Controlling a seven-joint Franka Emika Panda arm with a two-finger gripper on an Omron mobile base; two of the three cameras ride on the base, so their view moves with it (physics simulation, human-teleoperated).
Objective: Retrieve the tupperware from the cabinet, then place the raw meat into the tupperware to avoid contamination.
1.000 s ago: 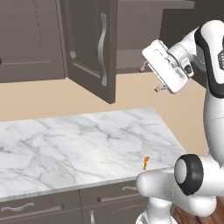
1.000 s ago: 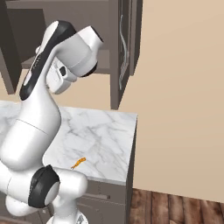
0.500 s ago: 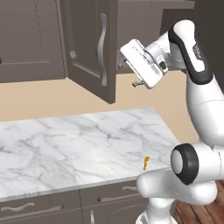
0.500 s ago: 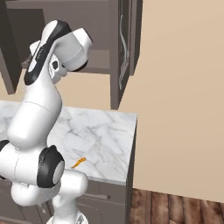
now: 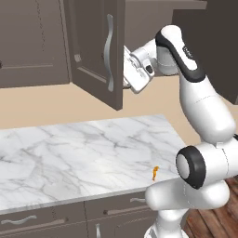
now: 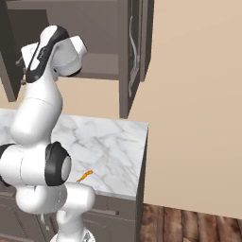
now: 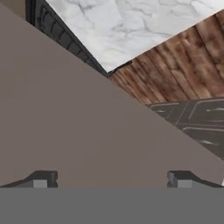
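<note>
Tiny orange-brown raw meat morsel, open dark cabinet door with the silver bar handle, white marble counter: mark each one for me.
Tiny orange-brown raw meat morsel [image 5: 155, 173]: left base view, middle of the morsel.
Open dark cabinet door [image 5: 93, 56]: left base view, panel face.
White marble counter [image 5: 83, 153]: left base view, bare top.

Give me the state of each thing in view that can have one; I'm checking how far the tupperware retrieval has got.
cabinet: door swung open; contents not visible.
gripper: jaws wide open, empty, raised at the open cabinet door's edge.
raw meat: lying loose on the marble counter near its front edge, not in any container.
lower drawers: shut.
</note>
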